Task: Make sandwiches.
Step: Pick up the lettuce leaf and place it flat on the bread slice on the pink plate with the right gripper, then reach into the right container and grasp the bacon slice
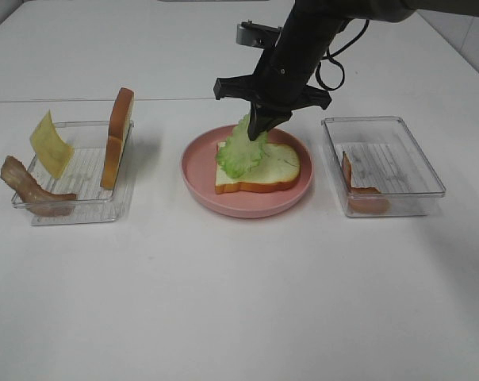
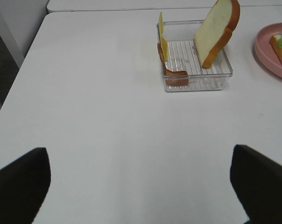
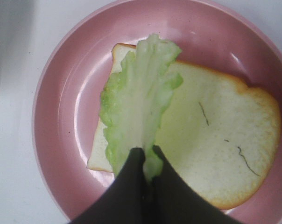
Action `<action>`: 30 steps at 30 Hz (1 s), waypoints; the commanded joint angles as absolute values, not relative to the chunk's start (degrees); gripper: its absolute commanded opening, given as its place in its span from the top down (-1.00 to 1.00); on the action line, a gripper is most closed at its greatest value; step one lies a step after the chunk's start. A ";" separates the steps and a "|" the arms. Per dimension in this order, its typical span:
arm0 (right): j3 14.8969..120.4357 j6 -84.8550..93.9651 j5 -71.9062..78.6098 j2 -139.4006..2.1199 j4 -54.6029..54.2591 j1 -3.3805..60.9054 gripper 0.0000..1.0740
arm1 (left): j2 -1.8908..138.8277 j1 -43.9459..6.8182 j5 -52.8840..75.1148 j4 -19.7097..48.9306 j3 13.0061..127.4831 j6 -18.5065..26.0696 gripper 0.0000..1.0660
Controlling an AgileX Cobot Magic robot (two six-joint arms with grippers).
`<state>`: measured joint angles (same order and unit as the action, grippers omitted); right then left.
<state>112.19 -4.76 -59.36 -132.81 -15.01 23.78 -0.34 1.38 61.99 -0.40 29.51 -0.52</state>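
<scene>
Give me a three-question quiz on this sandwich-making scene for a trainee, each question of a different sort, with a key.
1. True or false: the right gripper is shut on the ruffled green lettuce leaf.
2. What lies flat on the round pink plate? A) a white bread slice with orange-brown crust B) a yellow cheese square C) a brown-red bacon strip
3. How many upright bread slices does the left clear plastic rectangular tray hold?
Key: 1 true; 2 A; 3 one.
</scene>
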 commanded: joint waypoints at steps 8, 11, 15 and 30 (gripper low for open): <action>112.13 -4.98 -59.53 -132.87 -15.01 23.61 0.75 | -1.09 0.97 61.59 -0.52 29.51 -0.46 -0.92; 112.13 -5.04 -59.36 -132.87 -14.55 23.61 0.23 | -1.09 0.97 61.59 -0.52 29.51 -0.46 -0.92; 112.24 -6.82 -59.47 -132.53 -11.80 23.61 -0.86 | -1.09 0.97 61.59 -0.52 29.51 -0.46 -0.92; 112.24 -7.96 -65.32 -129.49 -3.84 23.55 -0.84 | -1.09 0.97 61.59 -0.52 29.51 -0.46 -0.92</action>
